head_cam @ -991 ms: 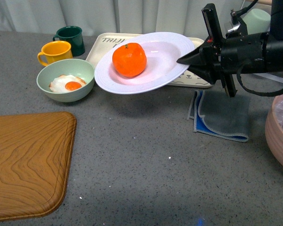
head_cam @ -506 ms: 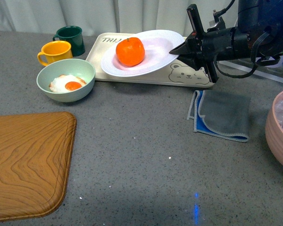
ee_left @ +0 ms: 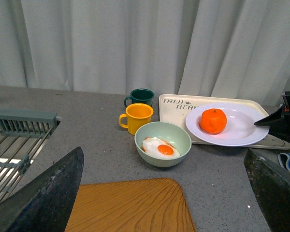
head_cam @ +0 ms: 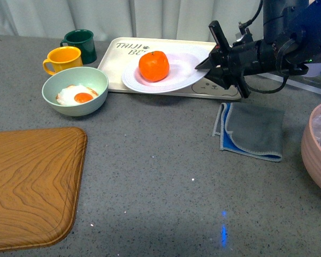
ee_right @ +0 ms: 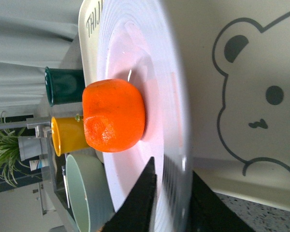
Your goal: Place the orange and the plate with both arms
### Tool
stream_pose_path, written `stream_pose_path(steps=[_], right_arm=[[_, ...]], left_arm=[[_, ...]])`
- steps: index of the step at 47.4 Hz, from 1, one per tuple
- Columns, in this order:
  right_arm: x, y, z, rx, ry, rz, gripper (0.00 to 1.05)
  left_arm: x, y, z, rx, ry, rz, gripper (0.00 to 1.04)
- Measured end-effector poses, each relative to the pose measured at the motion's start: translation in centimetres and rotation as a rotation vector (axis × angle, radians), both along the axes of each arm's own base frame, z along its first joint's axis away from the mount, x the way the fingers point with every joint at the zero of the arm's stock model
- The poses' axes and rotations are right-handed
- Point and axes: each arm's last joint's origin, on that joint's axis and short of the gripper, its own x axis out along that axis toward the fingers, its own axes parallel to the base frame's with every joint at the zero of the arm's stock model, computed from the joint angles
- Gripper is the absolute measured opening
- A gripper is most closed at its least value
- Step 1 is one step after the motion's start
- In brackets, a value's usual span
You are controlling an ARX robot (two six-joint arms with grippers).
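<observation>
1. The black right arm has swung back and down. Its right gripper is starting to open on the near-side rim, one finger above and one below, as the right wrist view shows.
2. The brown wooden serving board sits at the front left, well apart from the action and untouched.
3. The cream rectangular bear-print tray at the back now carries the load. A second ago it lay mostly bare.
4. The large round white deep plate, held tilted over the table a second ago, is now nearly level on that tray. Whether it is fully seated I cannot tell. By my reckoning only the release is left.
5. The pink bowl at the right edge is clear of the arm.
6. The grey and blue folded cloth lies just below the gripper, out of the way if the arm pulls straight back.
7. The pale green bowl holding a fried egg is near the plate's left edge, not touching.
8. The yellow mug and dark green mug stand beside the tray's left end.
9. The bright orange mandarin has ridden along and sits left of the plate's centre.
10. The left gripper hangs well back, fingers spread wide and holding nothing.
</observation>
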Motion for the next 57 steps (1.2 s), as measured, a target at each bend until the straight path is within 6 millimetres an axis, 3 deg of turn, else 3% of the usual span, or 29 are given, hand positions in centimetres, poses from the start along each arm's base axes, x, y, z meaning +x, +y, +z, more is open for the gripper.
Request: stream_pose_path(steps=[5, 11, 20, 25, 29, 35, 38, 45, 49, 57], right_arm=[[-0.9, -0.7, -0.4, -0.071, -0.006, 0.014, 0.39], [-1.3, -1.6, 0.4, -0.133, -0.043, 0.021, 0.55], [-2.6, -3.4, 4.2, -0.256, -0.175, 0.029, 0.85], [-4.1, -4.1, 6.8, -0.347, -0.265, 0.03, 0.97], [-6.3, -4.6, 8.8, -0.499, -0.346, 0.02, 0.95], [-8.4, -5.2, 9.2, -0.73, -0.474, -0.064, 0.93], [-9.7, -5.6, 9.2, -0.855, -0.626, -0.195, 0.85], [-16.2, -7.2, 11.0, -0.951, -0.931, -0.408, 0.53], [-19.1, -7.7, 11.9, -0.956, -0.967, -0.427, 0.35], [-22.6, -8.2, 11.0, -0.968, -0.937, -0.399, 0.09]], left_arm=[[0.0, 0.0, 0.0, 0.0, 0.0, 0.0, 0.98], [0.0, 0.0, 0.0, 0.0, 0.0, 0.0, 0.98], [0.0, 0.0, 0.0, 0.0, 0.0, 0.0, 0.98], [0.0, 0.0, 0.0, 0.0, 0.0, 0.0, 0.98], [0.0, 0.0, 0.0, 0.0, 0.0, 0.0, 0.98], [0.0, 0.0, 0.0, 0.0, 0.0, 0.0, 0.98], [0.0, 0.0, 0.0, 0.0, 0.0, 0.0, 0.98], [0.0, 0.0, 0.0, 0.0, 0.0, 0.0, 0.98], [0.0, 0.0, 0.0, 0.0, 0.0, 0.0, 0.98], [0.0, 0.0, 0.0, 0.0, 0.0, 0.0, 0.98]])
